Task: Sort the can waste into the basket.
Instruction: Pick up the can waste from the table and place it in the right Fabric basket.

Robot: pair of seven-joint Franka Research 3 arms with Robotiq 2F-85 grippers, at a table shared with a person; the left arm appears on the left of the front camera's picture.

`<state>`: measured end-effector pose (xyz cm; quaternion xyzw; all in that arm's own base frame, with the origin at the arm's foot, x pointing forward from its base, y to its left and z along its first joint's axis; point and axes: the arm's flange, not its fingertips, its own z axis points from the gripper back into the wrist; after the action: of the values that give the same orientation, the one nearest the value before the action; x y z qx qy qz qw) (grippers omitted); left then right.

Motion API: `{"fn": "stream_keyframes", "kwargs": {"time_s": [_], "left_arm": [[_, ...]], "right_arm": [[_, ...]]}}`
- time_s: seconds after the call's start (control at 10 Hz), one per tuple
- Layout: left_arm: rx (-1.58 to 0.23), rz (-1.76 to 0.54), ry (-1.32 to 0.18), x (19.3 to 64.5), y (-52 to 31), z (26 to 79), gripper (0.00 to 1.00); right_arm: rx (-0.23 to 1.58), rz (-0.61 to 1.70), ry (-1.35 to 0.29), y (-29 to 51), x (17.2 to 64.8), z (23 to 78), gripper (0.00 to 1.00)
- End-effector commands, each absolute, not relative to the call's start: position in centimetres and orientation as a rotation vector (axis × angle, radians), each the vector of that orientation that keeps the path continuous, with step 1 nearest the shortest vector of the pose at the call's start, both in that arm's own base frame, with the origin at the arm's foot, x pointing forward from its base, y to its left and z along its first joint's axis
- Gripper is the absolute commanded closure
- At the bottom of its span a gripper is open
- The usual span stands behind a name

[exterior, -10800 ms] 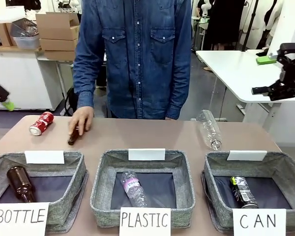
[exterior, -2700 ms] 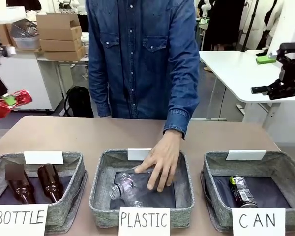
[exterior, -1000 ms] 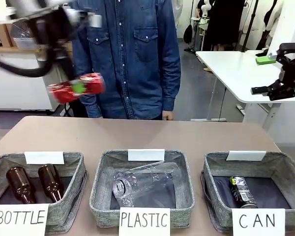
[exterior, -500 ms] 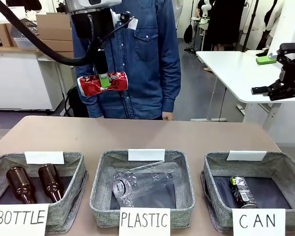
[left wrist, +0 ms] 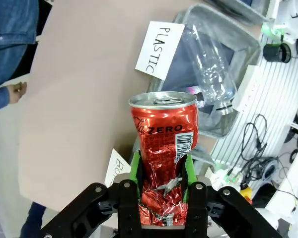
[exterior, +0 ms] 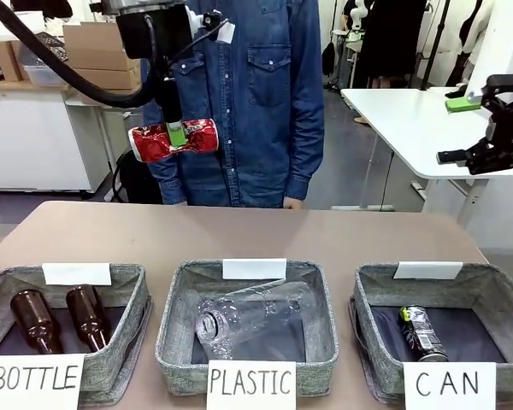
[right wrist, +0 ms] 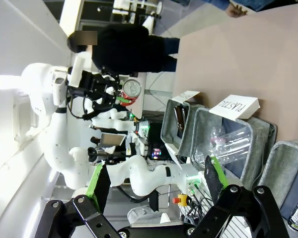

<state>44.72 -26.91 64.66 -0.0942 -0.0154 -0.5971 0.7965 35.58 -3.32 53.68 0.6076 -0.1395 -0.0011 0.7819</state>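
1. Left hand (exterior: 174,135) clamped on the dented red can (exterior: 173,139), held sideways high above the desk's (exterior: 239,235) far-left part, in front of the person's shirt.
2. Right hand (exterior: 487,128) spread wide with nothing in it, off the desk's right edge.
3. Black can (exterior: 423,333) lies in the CAN basket (exterior: 372,299) at the near-right corner.

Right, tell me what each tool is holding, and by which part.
The left tool grips the red can across its crumpled lower body, top end free. The right tool is open, holding nothing.
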Motion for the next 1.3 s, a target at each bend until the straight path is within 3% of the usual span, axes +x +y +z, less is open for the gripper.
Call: {"fn": "stream_keyframes", "kwargs": {"time_s": [0.0, 0.7, 0.8, 1.0, 1.1, 1.2], "left_arm": [[-0.188, -1.296, -0.028, 44.5, -26.5, 64.7, 0.63], [-0.202, -1.282, -0.033, 44.7, -26.9, 64.7, 0.63], [-0.202, -1.282, -0.033, 44.7, -26.9, 64.7, 0.63], [-0.202, -1.282, -0.033, 44.7, -26.9, 64.7, 0.63], [-0.202, -1.282, -0.033, 44.7, -26.9, 64.7, 0.63], [-0.202, -1.282, -0.033, 44.7, -26.9, 64.7, 0.63]], "right_arm": [[1.311, 0.019, -0.308, -3.5, 35.7, 53.7, 0.0], [1.312, -0.002, -0.301, -3.3, 35.6, 53.7, 0.0], [1.306, 0.072, -0.33, -3.2, 33.7, 55.2, 0.0], [1.45, 0.244, -0.545, -4.5, 26.1, 58.7, 0.0], [1.335, 0.084, -0.36, -3.5, 33.6, 55.6, 0.0], [1.335, 0.084, -0.36, -3.5, 33.6, 55.6, 0.0]]}}
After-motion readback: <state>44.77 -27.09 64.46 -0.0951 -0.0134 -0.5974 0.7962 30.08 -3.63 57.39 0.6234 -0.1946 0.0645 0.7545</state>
